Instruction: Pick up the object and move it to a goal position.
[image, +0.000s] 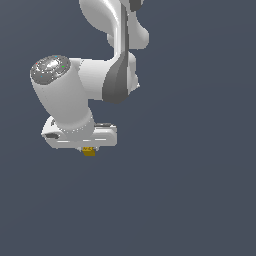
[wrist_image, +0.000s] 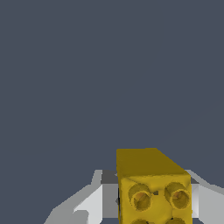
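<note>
White arm (image: 75, 95) bends down, hand (image: 89, 148) at six o'clock clenched on the yellow studded block (wrist_image: 153, 188); fingers mostly hidden, block's lower edge cut off.

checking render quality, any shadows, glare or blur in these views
Exterior view: flat even light, no cast shadows, only a soft sheen on the arm; the block looks tiny and coarse under the gripper. Wrist view: block sharp, cropped at the edge, no glare.
</note>
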